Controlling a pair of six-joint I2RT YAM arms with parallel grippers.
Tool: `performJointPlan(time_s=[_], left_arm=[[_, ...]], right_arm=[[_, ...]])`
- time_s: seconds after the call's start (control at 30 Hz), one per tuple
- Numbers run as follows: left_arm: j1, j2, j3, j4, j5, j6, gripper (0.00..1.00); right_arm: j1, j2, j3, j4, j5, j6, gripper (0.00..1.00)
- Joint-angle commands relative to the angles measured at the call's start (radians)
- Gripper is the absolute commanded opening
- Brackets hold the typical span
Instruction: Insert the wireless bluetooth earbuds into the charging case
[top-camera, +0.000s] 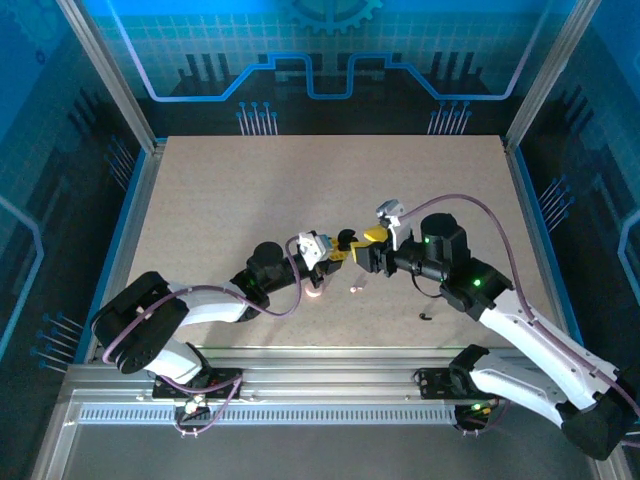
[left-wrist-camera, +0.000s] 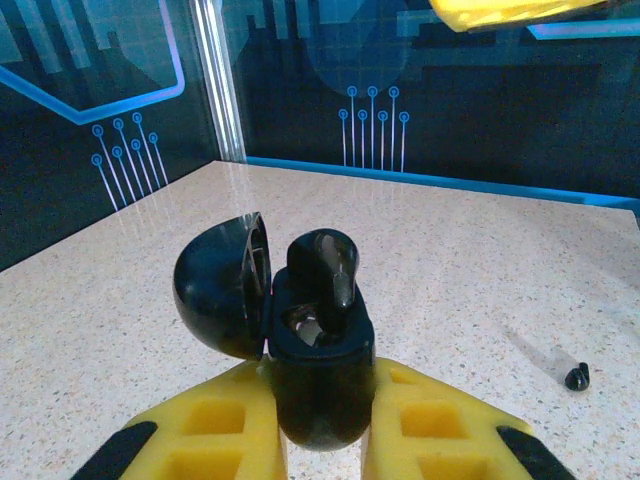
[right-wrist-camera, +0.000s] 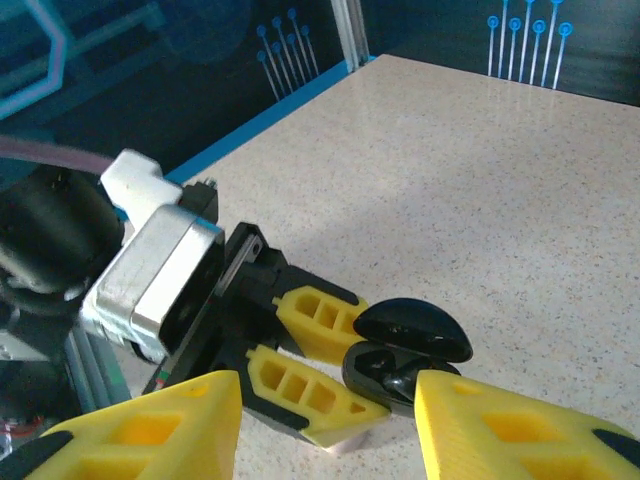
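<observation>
My left gripper (top-camera: 335, 256) is shut on the black charging case (left-wrist-camera: 320, 360), holding it above the table with its lid (left-wrist-camera: 218, 290) swung open to the left. A black curved earbud (left-wrist-camera: 325, 268) stands upright in the case's well, its top sticking out. My right gripper (right-wrist-camera: 328, 400) is open right at the case (right-wrist-camera: 385, 368), one yellow finger (right-wrist-camera: 500, 430) overlapping its near side and the other (right-wrist-camera: 150, 430) well apart from it. Another black earbud (left-wrist-camera: 577, 376) lies on the table to the right. A tiny whitish-pink spot of glare shows on the table below the grippers.
A whitish-pink round spot of glare shows on the table under the left wrist. The loose black earbud (top-camera: 427, 316) rests by the right forearm. The left gripper's yellow fingers (right-wrist-camera: 320, 315) point to the right across the right wrist camera's view. Blue walls and metal posts ring the tabletop (top-camera: 250, 190).
</observation>
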Motion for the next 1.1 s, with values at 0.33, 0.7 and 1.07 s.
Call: performJointPlan(time_s=[0.33,0.7,1.07], left_arm=[[-0.006,-0.035,0.021,-0.023,0.074,0.053,0.1],[-0.006,-0.044,0.02,-0.021,0.093,0.047,0.1],[-0.006,-0.044,0.017,-0.022,0.099,0.045,0.1]], right_arm=[[-0.089,-0.076,-0.107,-0.014,-0.319,-0.767,0.55],[-0.105,0.054,-0.079,0.008,-0.281,-0.877,0.54],[-0.144,0.08,-0.081,0.074,-0.359,-0.87,0.54]])
